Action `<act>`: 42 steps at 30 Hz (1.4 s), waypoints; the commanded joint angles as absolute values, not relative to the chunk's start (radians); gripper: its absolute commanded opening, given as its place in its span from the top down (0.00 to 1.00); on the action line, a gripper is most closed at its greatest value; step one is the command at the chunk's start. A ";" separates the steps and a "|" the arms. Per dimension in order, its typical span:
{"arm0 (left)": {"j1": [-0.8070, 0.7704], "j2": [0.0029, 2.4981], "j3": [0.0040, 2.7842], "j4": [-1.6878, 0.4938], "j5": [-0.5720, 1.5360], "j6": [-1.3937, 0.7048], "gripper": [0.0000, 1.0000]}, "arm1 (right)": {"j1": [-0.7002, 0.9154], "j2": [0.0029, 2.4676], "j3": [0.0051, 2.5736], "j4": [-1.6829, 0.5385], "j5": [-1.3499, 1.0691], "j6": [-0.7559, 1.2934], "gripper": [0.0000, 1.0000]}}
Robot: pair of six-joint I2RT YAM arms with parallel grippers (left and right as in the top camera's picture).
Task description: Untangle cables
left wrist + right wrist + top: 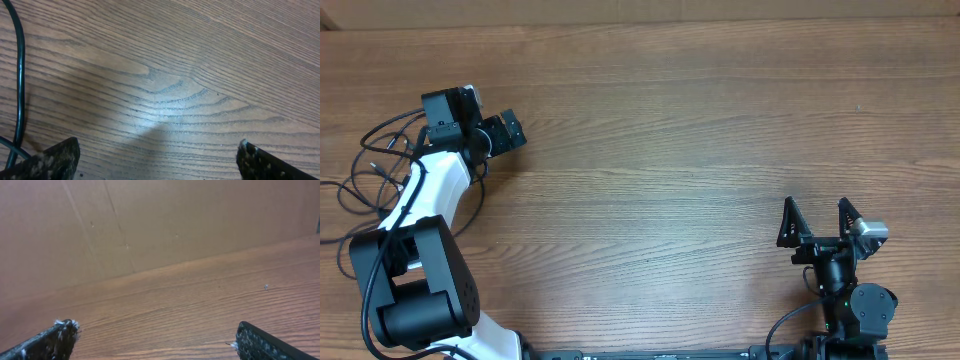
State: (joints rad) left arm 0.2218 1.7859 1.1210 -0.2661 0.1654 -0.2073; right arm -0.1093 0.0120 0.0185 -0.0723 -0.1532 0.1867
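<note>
- the cables (372, 168) lie in loose black loops at the far left of the overhead view, on the table (670, 130).
- part of the tangle runs under the white left arm (420, 185) and part is cut off by the left edge, so we cannot count the cords or trace their ends.
- a small pale plug tip seems to show among the loops, but it is too small to be sure.
- the left gripper (510, 132) sits at upper left, just right of the cables; from overhead its fingers are hard to make out.
- in the left wrist view the left gripper (159, 145) stands wide apart over bare wood, holding nothing.
- a black cord (20, 85) runs down the left edge there; we cannot tell if it is a task cable or arm wiring.
- the right gripper (815, 205), at lower right and well apart from the cables, is spread wide and empty.
- its wrist view (157, 326) shows only wood and a brown wall (150, 225), with the fingers cut off at the bottom.
</note>
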 commanded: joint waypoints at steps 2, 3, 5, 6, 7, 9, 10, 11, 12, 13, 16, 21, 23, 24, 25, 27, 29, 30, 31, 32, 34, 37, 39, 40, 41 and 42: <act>0.214 1.778 1.128 -0.265 0.180 -0.202 0.01 | -0.106 0.003 0.008 -0.069 -0.150 0.188 0.00; 0.214 1.778 1.128 -0.265 0.180 -0.202 0.01 | -0.104 0.003 0.008 -0.069 -0.150 0.189 0.00; 0.214 1.778 1.128 -0.265 0.180 -0.202 0.00 | -0.098 0.003 0.008 -0.069 -0.150 0.188 0.00; 0.214 1.778 1.128 -0.265 0.180 -0.202 0.00 | -0.094 0.003 0.008 -0.069 -0.150 0.188 0.00; 0.214 1.778 1.128 -0.265 0.180 -0.202 0.00 | -0.092 0.003 0.008 -0.069 -0.150 0.188 0.00; 0.214 1.778 1.128 -0.265 0.180 -0.202 0.01 | -0.081 0.003 0.008 -0.069 -0.150 0.188 0.00; 0.214 1.778 1.128 -0.265 0.180 -0.202 0.00 | -0.073 0.003 0.008 -0.069 -0.150 0.188 0.00; 0.214 1.778 1.128 -0.265 0.180 -0.202 0.00 | -0.062 0.003 0.008 -0.069 -0.150 0.188 0.00; 0.214 1.778 1.128 -0.265 0.180 -0.202 0.01 | -0.047 0.003 0.008 -0.069 -0.150 0.188 0.00; 0.214 1.778 1.128 -0.265 0.180 -0.202 0.00 | -0.036 0.003 0.008 -0.069 -0.150 0.188 0.00; 0.214 1.778 1.128 -0.265 0.180 -0.202 0.00 | 0.007 0.003 0.008 -0.069 -0.150 0.188 0.00; 0.214 1.778 1.128 -0.265 0.180 -0.202 0.00 | 0.022 0.003 0.008 -0.070 -0.149 0.188 0.00; 0.214 1.778 1.128 -0.265 0.180 -0.202 0.00 | 0.024 0.003 0.008 -0.070 -0.144 0.179 0.00; 0.214 1.778 1.128 -0.265 0.180 -0.202 0.00 | 0.028 0.003 0.008 -0.070 -0.135 0.154 0.00; 0.214 1.778 1.128 -0.265 0.180 -0.202 0.00 | 0.033 0.003 0.008 -0.073 -0.132 0.121 0.00; 0.214 1.778 1.128 -0.265 0.180 -0.202 0.01 | 0.044 0.003 0.008 -0.073 -0.131 0.039 0.00; 0.214 1.778 1.128 -0.265 0.180 -0.202 0.01 | 0.050 0.003 0.008 -0.074 -0.131 -0.049 0.00; 0.214 1.778 1.128 -0.265 0.180 -0.202 0.01 | 0.051 0.003 0.008 -0.075 -0.131 -0.092 0.00; 0.214 1.778 1.128 -0.265 0.180 -0.202 0.00 | 0.051 0.003 0.008 -0.075 -0.130 -0.116 0.00; 0.214 1.778 1.128 -0.265 0.180 -0.202 0.00 | 0.051 0.003 0.008 -0.076 -0.123 -0.126 0.00; 0.214 1.778 1.128 -0.265 0.180 -0.202 0.00 | 0.051 0.003 0.008 -0.077 -0.115 -0.125 0.00; 0.214 1.778 1.128 -0.265 0.180 -0.202 0.00 | 0.051 0.003 0.008 -0.077 -0.116 -0.125 0.00; 0.214 1.778 1.128 -0.265 0.180 -0.202 0.00 | 0.051 0.003 0.008 -0.076 -0.116 -0.125 0.00; 0.214 1.778 1.128 -0.265 0.180 -0.202 0.01 | 0.051 0.003 0.008 -0.076 -0.116 -0.125 0.00; 0.214 1.778 1.128 -0.265 0.180 -0.202 0.00 | 0.051 0.003 0.008 -0.076 -0.117 -0.125 0.00; 0.214 1.778 1.128 -0.265 0.180 -0.202 0.00 | 0.051 0.003 0.008 -0.076 -0.117 -0.125 0.00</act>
